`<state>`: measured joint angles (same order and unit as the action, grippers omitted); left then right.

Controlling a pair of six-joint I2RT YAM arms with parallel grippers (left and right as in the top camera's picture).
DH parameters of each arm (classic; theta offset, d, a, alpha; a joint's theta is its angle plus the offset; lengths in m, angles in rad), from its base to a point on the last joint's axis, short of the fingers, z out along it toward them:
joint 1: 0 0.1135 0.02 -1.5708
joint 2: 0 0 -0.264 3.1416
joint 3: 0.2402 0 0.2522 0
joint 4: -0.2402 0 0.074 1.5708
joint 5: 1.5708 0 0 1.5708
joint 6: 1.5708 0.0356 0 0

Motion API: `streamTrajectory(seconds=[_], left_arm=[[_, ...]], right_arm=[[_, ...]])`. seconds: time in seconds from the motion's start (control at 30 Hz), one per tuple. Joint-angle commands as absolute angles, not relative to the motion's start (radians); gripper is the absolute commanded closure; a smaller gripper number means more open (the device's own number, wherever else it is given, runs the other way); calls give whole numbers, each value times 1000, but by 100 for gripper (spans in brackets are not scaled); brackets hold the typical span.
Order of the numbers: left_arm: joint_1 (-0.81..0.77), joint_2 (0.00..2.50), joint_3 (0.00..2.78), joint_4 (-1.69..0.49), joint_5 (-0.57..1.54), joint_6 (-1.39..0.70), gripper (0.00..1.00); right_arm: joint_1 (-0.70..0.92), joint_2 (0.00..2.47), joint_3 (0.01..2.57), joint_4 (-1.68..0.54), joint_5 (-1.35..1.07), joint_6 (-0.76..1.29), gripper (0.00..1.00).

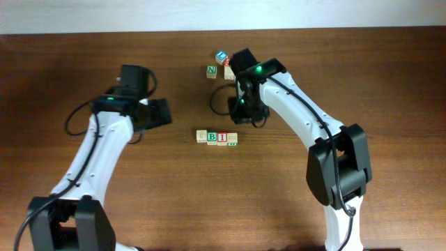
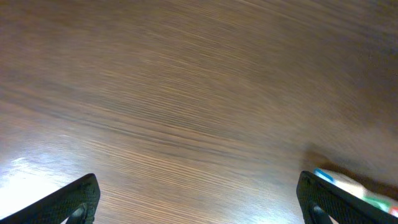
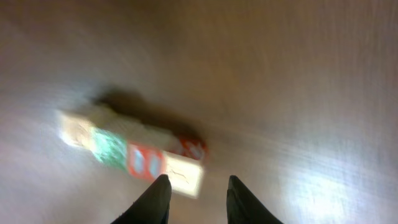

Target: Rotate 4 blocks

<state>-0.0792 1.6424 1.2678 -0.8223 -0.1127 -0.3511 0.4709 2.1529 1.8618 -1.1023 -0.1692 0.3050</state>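
We are looking down on a brown wooden table [image 1: 83,63] with two white and black robot arms reaching in from the near edge.

Near the middle of the table, four small wooden cubes are sitting in a straight row, side by side and touching. From the left in the overhead view, we are seeing a plain tan block [image 1: 202,137], a green B block [image 1: 212,137], a red-lettered block [image 1: 222,137] and a pale block [image 1: 232,139] with faint green marks.

The right arm is stretching from the lower right, with its wrist hanging just behind the right end of the row. Through its wrist camera, which is blurred, we are seeing the right gripper [image 3: 198,186] with its two dark fingers standing a little apart and nothing between them. The pale block is lying below the fingertips, at the closest end of the row. Neither fingertip is touching it.

The left arm is lying well to the left of the row. Through its wrist camera we are seeing the left gripper [image 2: 198,180] spread wide over bare wood, holding nothing.

Farther back on the table, apart from the row, a small cluster of other cubes is sitting beside the right arm. Among them are a green N cube [image 1: 211,71] and a blue-lettered cube [image 1: 221,56].
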Motion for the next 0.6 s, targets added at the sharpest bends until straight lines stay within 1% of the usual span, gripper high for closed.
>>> streamTrajectory(seconds=[0.0, 0.07, 0.2, 0.27, 0.43, 0.47, 0.53, 0.57], left_arm=[[-13, 1621, 1259, -823, -129, -342, 0], [2, 1621, 1259, -823, -129, -343, 0], [5, 1621, 1259, -823, -140, -343, 1], [5, 1621, 1259, -823, -160, -356, 0], [5, 1621, 1259, -825, -181, -381, 1], [5, 1621, 1259, -826, -181, -381, 1], [5, 1621, 1259, -827, -181, -381, 0], [5, 1621, 1259, -827, -181, -381, 0]], right_arm=[[526, 2142, 1881, -983, -157, 297, 71], [557, 2159, 1881, -898, -149, 305, 75], [617, 2204, 1881, -795, -93, 342, 81], [635, 2232, 1879, -775, -93, 342, 83], [661, 2301, 1879, -757, -93, 349, 87], [661, 2313, 1879, -756, -94, 349, 89], [667, 2321, 1874, -750, -93, 349, 96], [669, 2324, 1874, -750, -93, 349, 96]])
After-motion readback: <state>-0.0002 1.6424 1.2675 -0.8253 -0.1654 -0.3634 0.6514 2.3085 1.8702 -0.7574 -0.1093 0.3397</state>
